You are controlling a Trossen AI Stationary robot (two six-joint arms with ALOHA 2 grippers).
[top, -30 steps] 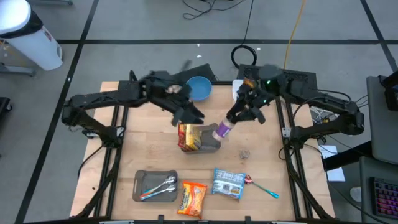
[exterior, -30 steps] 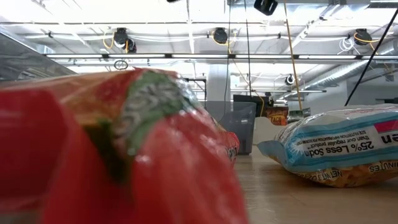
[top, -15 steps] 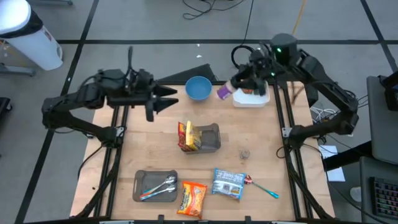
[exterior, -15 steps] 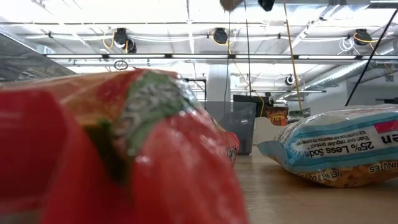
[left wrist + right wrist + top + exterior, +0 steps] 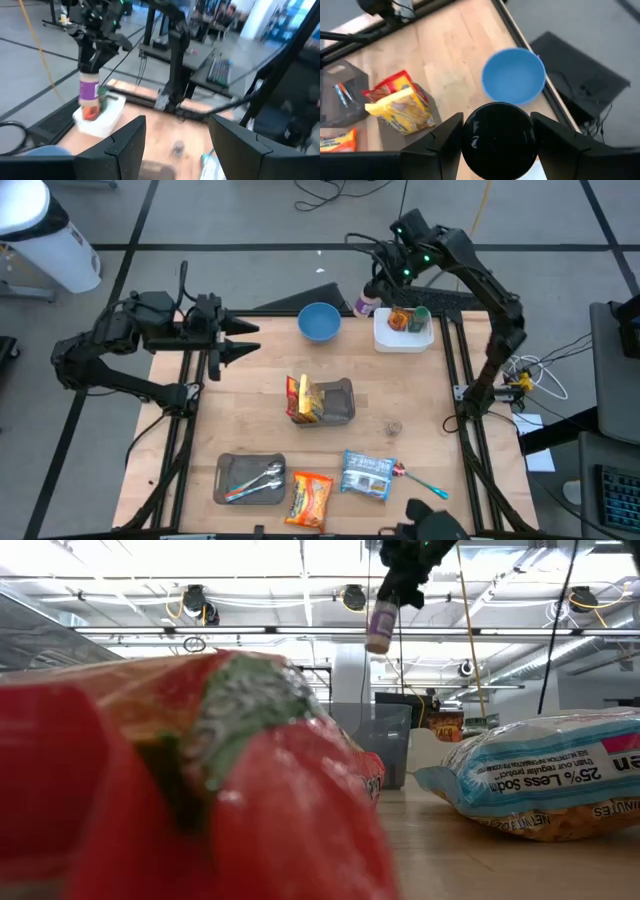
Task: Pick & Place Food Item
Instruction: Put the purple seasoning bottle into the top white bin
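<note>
My right gripper (image 5: 374, 286) is shut on a small bottle with a purple label (image 5: 366, 302), high above the table's far edge between the blue bowl (image 5: 319, 321) and the white bin (image 5: 403, 332). The bottle also shows in the low view (image 5: 379, 624) and the left wrist view (image 5: 89, 89). The bin holds orange and green items. My left gripper (image 5: 243, 338) is open and empty above the table's far left part, pointing toward the right. A grey tray (image 5: 340, 402) at mid-table holds snack bags (image 5: 303, 400). My right gripper pinches the bottle's upper end (image 5: 91, 73) between its two fingers, coming from above and pointing down. The dark round top (image 5: 497, 135) sits between the fingers in the right wrist view. The bottle hangs nearly upright below the fingers, lifted clear of the table.
A grey tray with cutlery (image 5: 250, 478) lies at the near left. An orange snack bag (image 5: 310, 498), a blue-and-white bag (image 5: 366, 475) and a spoon (image 5: 420, 480) lie along the near edge. A small object (image 5: 393, 425) lies right of the middle tray.
My right gripper has gone from beside the middle tray toward the far edge with the bottle, which has turned from slanted to hanging upright. My left gripper has drawn back from the middle tray toward the table's left edge.
</note>
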